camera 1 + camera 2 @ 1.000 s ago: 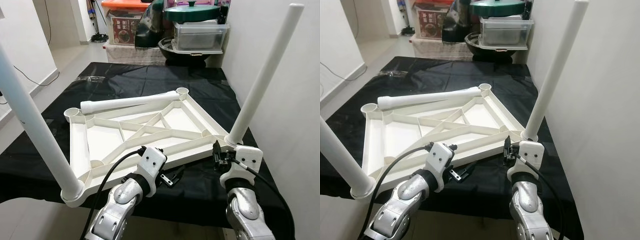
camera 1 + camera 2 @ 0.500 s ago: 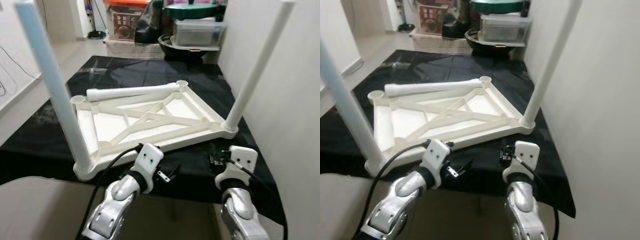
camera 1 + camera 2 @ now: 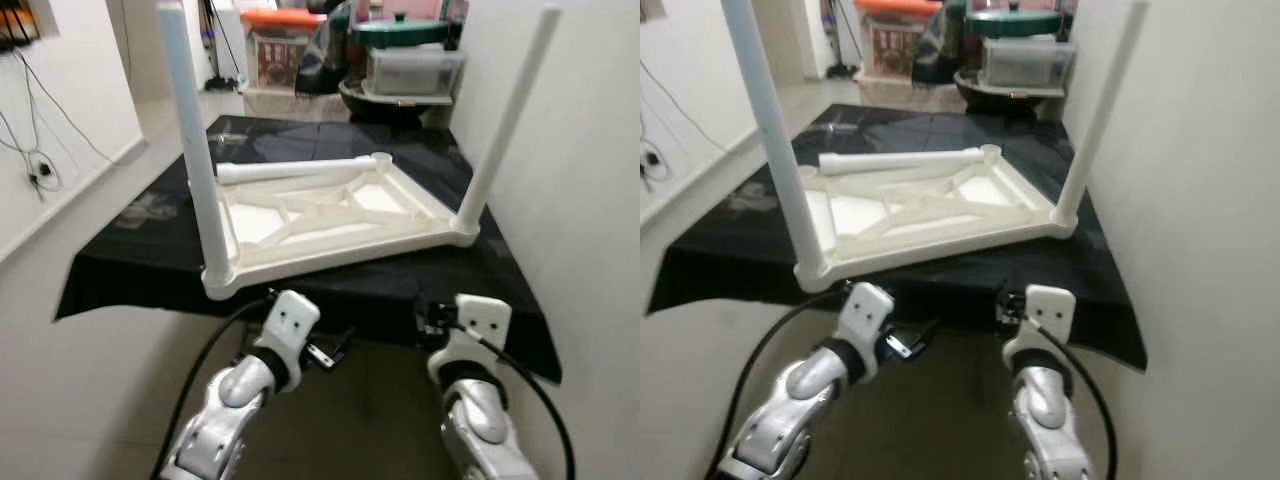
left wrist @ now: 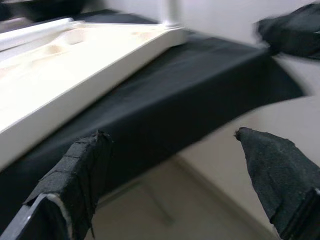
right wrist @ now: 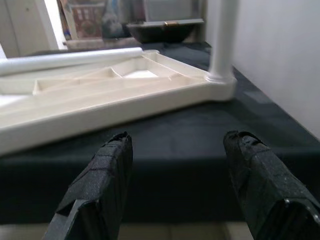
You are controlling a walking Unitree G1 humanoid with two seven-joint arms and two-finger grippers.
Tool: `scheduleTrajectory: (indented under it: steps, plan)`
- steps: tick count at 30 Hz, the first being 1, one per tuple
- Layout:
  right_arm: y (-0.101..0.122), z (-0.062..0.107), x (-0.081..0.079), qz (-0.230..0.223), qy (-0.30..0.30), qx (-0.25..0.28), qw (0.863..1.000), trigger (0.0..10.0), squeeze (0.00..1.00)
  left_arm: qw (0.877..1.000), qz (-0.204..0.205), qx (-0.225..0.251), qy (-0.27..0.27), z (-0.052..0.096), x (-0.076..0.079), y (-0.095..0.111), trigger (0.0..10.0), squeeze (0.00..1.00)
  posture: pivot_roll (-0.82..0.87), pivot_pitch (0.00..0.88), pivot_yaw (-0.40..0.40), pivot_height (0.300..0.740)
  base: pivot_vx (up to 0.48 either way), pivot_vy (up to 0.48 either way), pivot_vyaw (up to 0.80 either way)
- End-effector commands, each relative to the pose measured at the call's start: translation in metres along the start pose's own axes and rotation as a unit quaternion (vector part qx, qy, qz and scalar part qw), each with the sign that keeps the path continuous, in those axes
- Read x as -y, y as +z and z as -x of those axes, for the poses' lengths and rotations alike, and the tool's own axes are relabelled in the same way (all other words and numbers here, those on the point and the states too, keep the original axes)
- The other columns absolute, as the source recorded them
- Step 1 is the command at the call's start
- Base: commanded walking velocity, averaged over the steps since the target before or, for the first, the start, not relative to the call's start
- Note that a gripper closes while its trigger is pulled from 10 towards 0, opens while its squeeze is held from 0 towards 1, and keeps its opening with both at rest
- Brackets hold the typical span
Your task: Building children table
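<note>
- Eye views: white tabletop (image 3: 330,215) lies upside down on the black-draped counter (image 3: 140,250). Two legs (image 3: 192,140) stand upright at its near corners; a loose leg (image 3: 300,170) lies along its far edge.
- Left wrist: left hand (image 4: 175,185) released, empty, below the counter's near edge.
- Right wrist: right hand (image 5: 175,185) released, empty, facing the near-right corner.

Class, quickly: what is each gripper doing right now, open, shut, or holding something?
Left gripper: open, holding nothing, short of the table top.
Right gripper: open, holding nothing, facing the near leg.
</note>
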State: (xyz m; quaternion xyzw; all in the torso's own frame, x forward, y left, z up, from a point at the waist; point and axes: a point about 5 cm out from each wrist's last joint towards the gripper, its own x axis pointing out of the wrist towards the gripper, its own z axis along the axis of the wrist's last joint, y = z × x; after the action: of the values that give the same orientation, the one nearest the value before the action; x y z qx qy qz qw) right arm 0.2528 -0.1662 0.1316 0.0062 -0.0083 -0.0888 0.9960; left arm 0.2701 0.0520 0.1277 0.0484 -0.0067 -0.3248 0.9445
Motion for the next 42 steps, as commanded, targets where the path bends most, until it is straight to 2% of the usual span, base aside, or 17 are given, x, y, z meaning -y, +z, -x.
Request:
scheduleTrajectory:
  steps: [1, 21, 42]
  plan:
    - [0.002, 0.0, -0.001, 0.0, 0.003, -0.001, 1.0, 10.0, 0.0, 1.0, -0.005, -0.007, 0.002, 0.0, -0.001, -0.002, 10.0, 0.0, 0.05, 0.0, -0.042, 0.74, 0.0, 0.0, 0.0]
    - [-0.002, -0.002, -0.01, 0.001, 0.038, -0.021, 0.999, 10.0, 0.0, 1.0, 0.01, -0.017, 0.012, 0.0, -0.004, -0.004, 10.0, 0.0, 0.03, 0.0, -0.033, 0.74, 0.0, 0.049, 0.0]
    - [-0.002, -0.001, -0.011, -0.001, 0.041, -0.027, 0.999, 10.0, 0.0, 0.999, 0.016, -0.027, 0.016, 0.002, -0.007, -0.005, 10.0, 0.0, 0.05, 0.0, -0.028, 0.74, 0.0, 0.46, 0.0]
